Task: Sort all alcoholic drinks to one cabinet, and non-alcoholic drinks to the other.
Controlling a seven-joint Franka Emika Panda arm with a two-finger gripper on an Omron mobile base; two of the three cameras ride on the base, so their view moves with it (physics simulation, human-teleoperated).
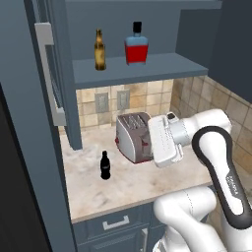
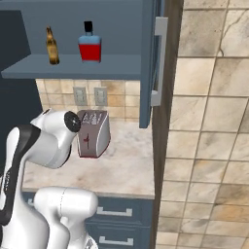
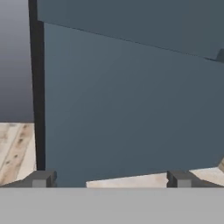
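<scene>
Two alcoholic drinks stand on the open upper cabinet's shelf (image 1: pixel 157 66): a slim amber beer bottle (image 1: pixel 100 50) (image 2: pixel 52 46) and, to its right, a squat bottle of red liquid (image 1: pixel 136 45) (image 2: pixel 90 44). A non-alcoholic drink, the small black cola bottle (image 1: pixel 105 165), stands upright on the counter below, left of the toaster. My white hand (image 1: pixel 165 141) hovers over the counter in front of the toaster, well right of the cola bottle. In the hand view my gripper (image 3: pixel 109 178) is open and holds nothing, its fingertips (image 3: pixel 40 178) wide apart facing a flat blue cabinet panel (image 3: pixel 131 100).
A silver toaster (image 1: pixel 132 135) (image 2: pixel 93 132) sits at the back of the marble counter (image 1: pixel 98 192). The cabinet's doors hang open on the left (image 1: pixel 49 74) and the right (image 2: pixel 151 63). Wall outlets (image 1: pixel 102 102) are on the tiled backsplash. Drawers (image 1: pixel 115 224) lie under the counter edge.
</scene>
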